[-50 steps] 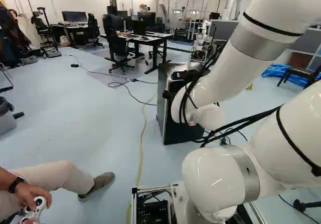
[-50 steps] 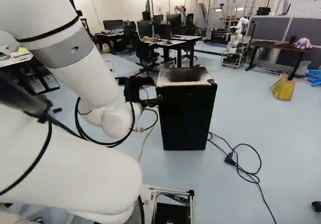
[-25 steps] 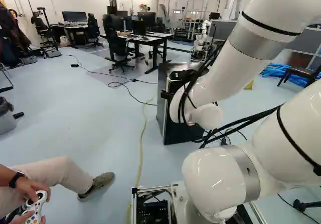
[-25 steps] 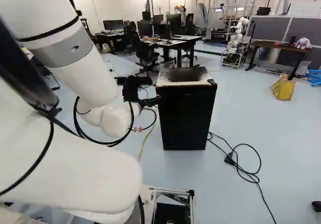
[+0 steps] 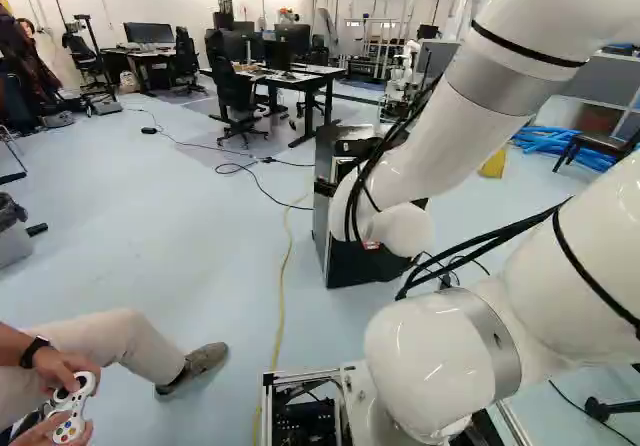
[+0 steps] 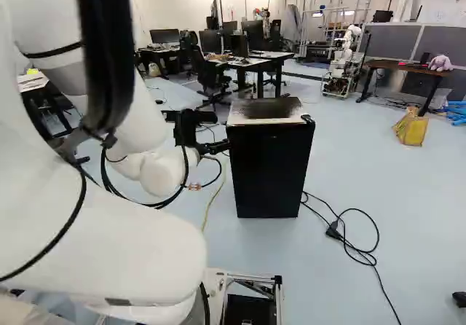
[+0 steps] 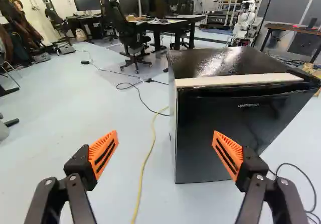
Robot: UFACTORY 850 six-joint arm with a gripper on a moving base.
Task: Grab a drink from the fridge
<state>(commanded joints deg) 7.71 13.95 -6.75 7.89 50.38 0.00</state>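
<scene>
Out from the wrist, my gripper (image 6: 214,149) reaches toward the near left edge of the black fridge (image 6: 269,168) in the right base view. Seen from the wrist, the gripper (image 7: 165,137) stands wide open with nothing between its orange pads. The fridge (image 7: 225,133) is ahead of it with its door closed; one finger points at the door front, the other at the floor beyond the fridge's side. A pale strip (image 7: 238,80) runs along the door's top edge. The fridge (image 5: 324,236) is partly hidden behind my arm in the left base view. No drink shows.
A yellow cable (image 7: 143,171) runs along the floor beside the fridge, and a black cord (image 6: 349,246) lies on its other side. A person's leg and shoe (image 5: 192,369) are near the base. Desks (image 6: 255,64) and another robot (image 6: 341,63) stand farther back.
My arm has swung a little to the left in both base views, drawing the gripper slightly away from the fridge's edge. The base and the fridge have stayed put.
</scene>
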